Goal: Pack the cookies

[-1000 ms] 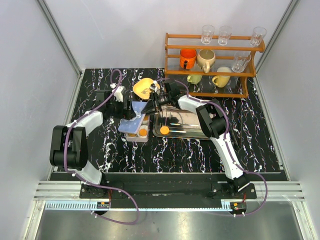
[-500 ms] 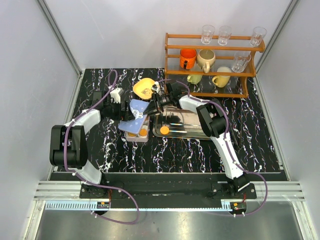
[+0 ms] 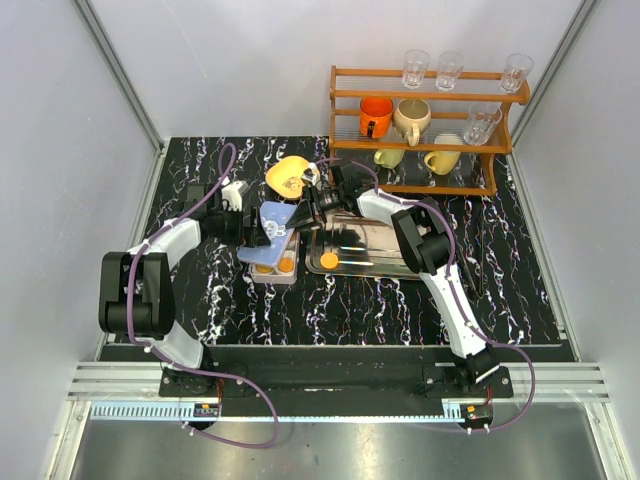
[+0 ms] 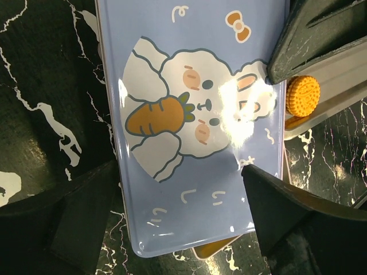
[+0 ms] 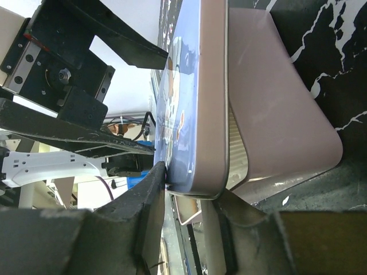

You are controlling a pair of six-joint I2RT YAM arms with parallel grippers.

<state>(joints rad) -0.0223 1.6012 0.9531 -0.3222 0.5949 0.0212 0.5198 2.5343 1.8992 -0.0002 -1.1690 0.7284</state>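
At the pink box (image 3: 272, 277), the right hand (image 5: 185, 188) has shifted its pinched blue lid (image 4: 200, 114) slightly, the left hand (image 4: 178, 206) gaping wide; two cookies sit inside, another (image 3: 329, 259) lies on the tray (image 3: 380, 270), so packing looks incomplete.

Note the left arm folded at the left of the top view, its hand (image 3: 245, 218) held with fingers spread wide. The right arm extends toward upper centre; its hand (image 3: 301, 211) is pinched on the lid (image 3: 272, 219) edge.
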